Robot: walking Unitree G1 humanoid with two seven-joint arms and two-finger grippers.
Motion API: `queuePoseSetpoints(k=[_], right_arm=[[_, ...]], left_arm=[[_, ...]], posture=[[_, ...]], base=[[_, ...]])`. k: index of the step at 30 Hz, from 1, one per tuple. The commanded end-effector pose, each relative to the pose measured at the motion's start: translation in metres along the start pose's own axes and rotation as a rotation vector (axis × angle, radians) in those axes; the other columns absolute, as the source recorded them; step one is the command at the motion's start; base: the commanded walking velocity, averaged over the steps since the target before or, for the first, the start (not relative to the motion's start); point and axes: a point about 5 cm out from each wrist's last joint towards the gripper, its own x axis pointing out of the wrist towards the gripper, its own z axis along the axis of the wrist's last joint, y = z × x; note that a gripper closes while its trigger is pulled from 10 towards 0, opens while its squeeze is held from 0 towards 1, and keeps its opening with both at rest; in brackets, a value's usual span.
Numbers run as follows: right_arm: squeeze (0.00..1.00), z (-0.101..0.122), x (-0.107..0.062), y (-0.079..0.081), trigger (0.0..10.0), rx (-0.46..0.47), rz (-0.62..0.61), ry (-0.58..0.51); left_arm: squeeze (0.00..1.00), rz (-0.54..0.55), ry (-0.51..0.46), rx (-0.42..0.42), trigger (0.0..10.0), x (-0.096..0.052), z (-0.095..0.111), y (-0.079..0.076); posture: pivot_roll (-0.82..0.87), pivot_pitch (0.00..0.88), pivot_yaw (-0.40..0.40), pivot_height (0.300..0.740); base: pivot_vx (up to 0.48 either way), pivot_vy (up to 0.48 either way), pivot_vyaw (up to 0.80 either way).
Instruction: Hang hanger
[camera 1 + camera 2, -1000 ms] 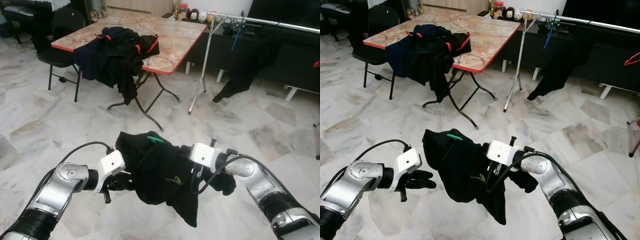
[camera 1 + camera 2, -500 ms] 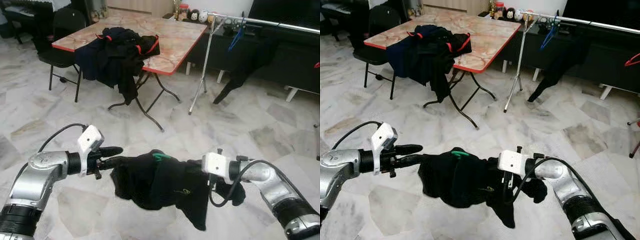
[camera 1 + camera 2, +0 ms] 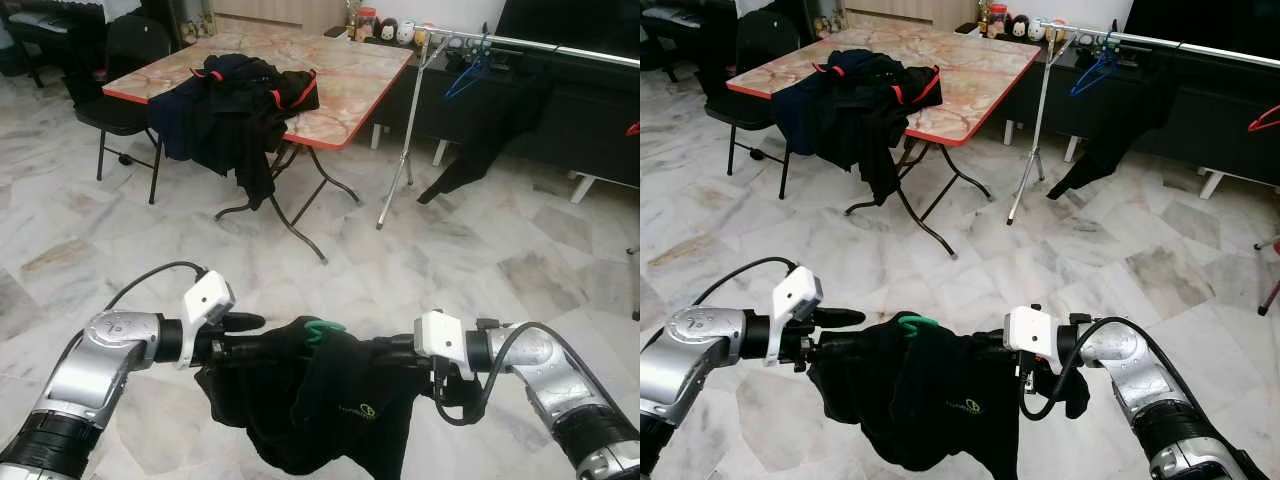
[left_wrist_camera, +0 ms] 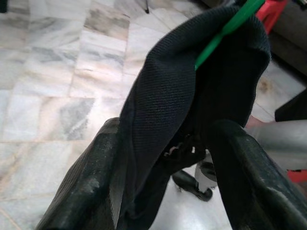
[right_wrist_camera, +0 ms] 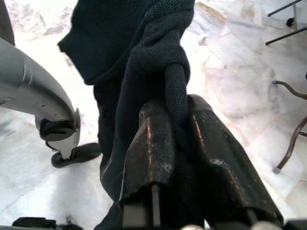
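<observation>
While both grippers hold it, the black garment (image 3: 330,400) shows an unreadable logo.

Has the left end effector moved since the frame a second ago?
Yes. The left end effector has risen, with the black garment hanging slack and bunched, judged against the table, which barely shifted in the left eye view.

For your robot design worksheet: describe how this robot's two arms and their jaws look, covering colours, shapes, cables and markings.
Both arms are rounded silver metal with black ribbed bands nearer the body. Each wrist carries a white boxy block, and a black cable loops from it back to the forearm. The left gripper and right gripper end in two long black fingers, scuffed and glossy. No markings are legible.
</observation>
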Motion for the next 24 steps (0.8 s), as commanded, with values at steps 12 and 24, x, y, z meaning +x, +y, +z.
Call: queuePoseSetpoints(k=[12,24], right_arm=[[0.00,0.017,-0.002,-0.003,10.0,-0.031,0.045,-0.069],[0.00,0.022,0.000,-0.002,10.0,-0.037,0.064,-0.082]], left_arm=[[1.00,-0.042,0.025,0.035,10.0,0.009,-0.001,-0.001],[0.00,-0.084,0.049,0.033,10.0,0.016,-0.004,-0.005]], posture=[[-0.10,0.000,-0.023,0.740],[-0.11,0.000,-0.020,0.740]], base=[[0.000,0.000,0.00],[0.000,0.000,0.00]])
